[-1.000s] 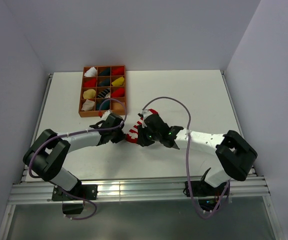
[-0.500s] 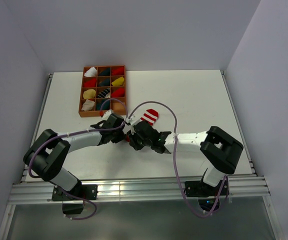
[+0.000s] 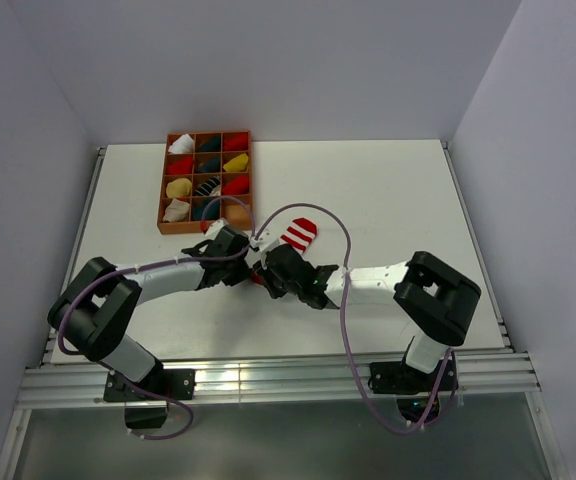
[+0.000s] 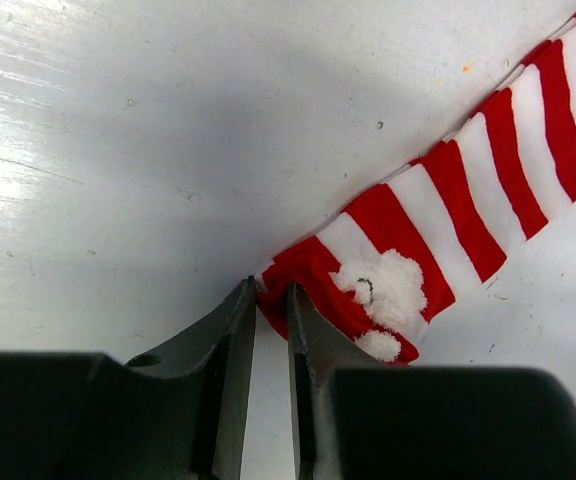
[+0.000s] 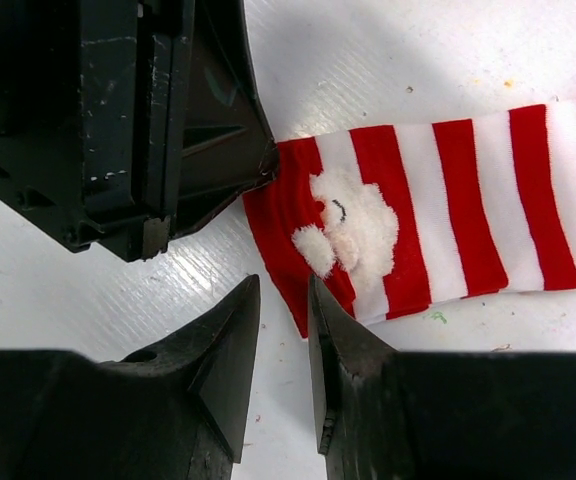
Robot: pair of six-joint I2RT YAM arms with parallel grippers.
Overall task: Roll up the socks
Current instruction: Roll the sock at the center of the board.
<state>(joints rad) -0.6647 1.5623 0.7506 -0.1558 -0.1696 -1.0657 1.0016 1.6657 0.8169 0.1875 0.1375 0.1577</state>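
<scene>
The right arm has folded in toward the left one since a second ago, and the striped sock (image 5: 448, 210), which was partly hidden under it then, still lies stretched flat on the table (image 4: 118, 120). Its toe points away toward the back and its cuff is nearest the arms, just short of the compartment tray (image 3: 161, 205). The left gripper (image 4: 271, 292) looks nipped shut on one corner of the cuff, right by the Santa face (image 5: 353, 220). The right gripper (image 5: 283, 290) hangs at the other cuff corner with its jaws a little apart and nothing between them. Rolling has not started, I'd say. The two sets of fingers are very close together, so a closing move could knock them into each other. The left hold is only a sliver of fabric, so a tug from the right could pull it free or skew the cuff and spoil the roll.
</scene>
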